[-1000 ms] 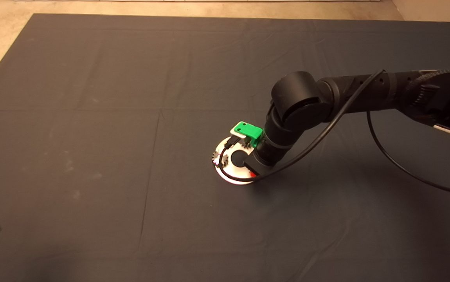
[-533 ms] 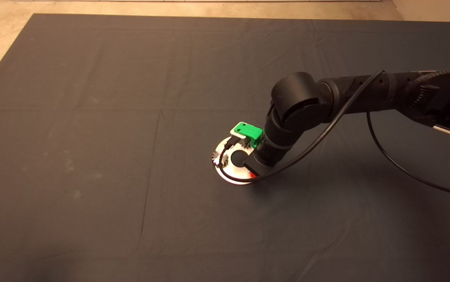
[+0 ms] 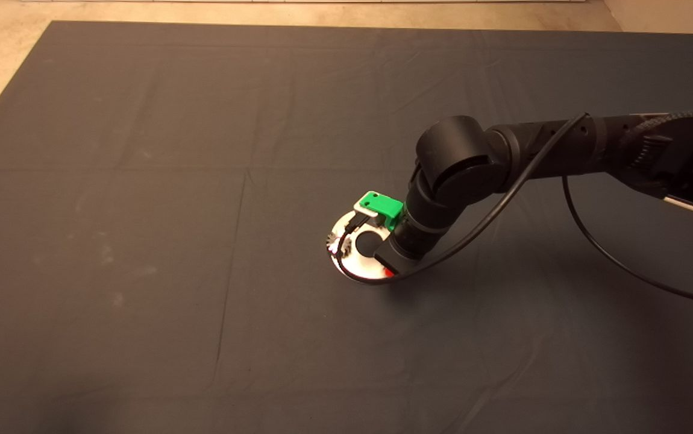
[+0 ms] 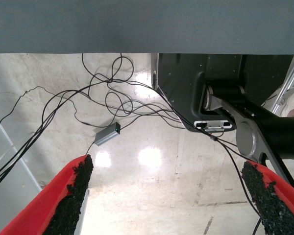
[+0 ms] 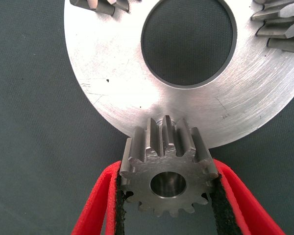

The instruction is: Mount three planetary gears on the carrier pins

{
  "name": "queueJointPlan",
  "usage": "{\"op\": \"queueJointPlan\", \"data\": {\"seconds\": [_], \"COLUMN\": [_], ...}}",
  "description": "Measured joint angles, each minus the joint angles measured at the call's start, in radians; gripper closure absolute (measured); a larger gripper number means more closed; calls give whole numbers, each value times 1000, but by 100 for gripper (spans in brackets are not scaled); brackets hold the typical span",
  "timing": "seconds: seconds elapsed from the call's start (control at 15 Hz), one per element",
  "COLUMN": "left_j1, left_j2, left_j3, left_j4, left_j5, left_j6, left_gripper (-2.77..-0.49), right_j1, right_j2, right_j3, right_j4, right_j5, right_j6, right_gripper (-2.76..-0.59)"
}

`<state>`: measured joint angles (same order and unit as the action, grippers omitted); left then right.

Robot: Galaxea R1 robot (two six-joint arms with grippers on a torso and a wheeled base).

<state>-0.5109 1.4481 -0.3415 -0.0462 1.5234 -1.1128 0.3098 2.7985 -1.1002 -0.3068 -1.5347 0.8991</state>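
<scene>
Slightly lowered since earlier, the right gripper point(image 5: 167, 196) clamps a small grey steel toothed gear point(image 5: 167, 174). Its bore sits empty at the edge of the flat round silver disc point(image 5: 112, 88). The left gripper point(image 4: 169, 196) waits, fingers apart.

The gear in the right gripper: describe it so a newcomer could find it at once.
On the dark mat lies a flat round silver metal disc with a large centre hole. At its edge, the right gripper holds a small grey steel toothed gear between its red fingers. Unlike the two other gears resting on the disc, it is clamped, its centre hole showing.
</scene>
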Motion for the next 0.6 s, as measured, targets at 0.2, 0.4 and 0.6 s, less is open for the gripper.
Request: {"op": "queueJointPlan", "data": {"seconds": [0.2,0.4,0.6], "left_j1": [0,0,0], "left_j2": [0,-3,-3], "left_j3": [0,0,0], "left_j4": [0,0,-1], "left_j5": [0,0,0], "left_j6": [0,0,0], "left_gripper": [-217,-217,-217], "right_j1": [0,-1,-1], "right_j2": [0,3,5], "right_j3": [0,1,1], "right_j4": [-11,-16,-18], "right_j5": [1,-4,-6], "right_j6": [0,0,0], "right_gripper": [-94,-95,-94]}}
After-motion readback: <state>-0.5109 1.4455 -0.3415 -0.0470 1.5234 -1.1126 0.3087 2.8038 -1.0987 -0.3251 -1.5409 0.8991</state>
